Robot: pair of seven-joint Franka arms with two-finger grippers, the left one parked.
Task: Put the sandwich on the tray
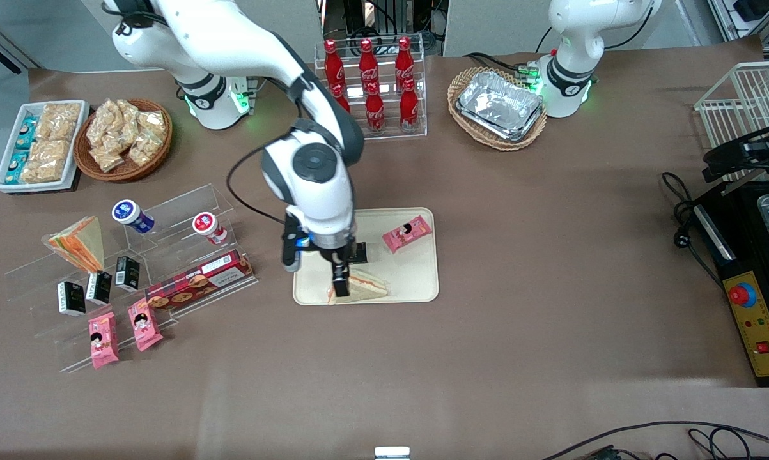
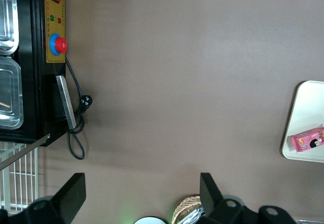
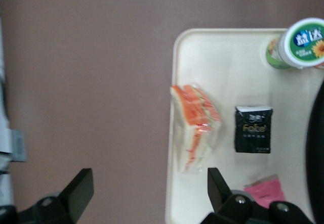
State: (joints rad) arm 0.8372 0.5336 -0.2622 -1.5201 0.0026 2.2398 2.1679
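Tray, sandwich, open hand above

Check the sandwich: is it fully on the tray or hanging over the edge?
Overhanging slightly. The sandwich lies flat along the tray's rim, one edge past it over the brown table. The open pincer hovers above, holding nothing.

The clear-wrapped sandwich lies flat on the cream tray, overlapping its rim.
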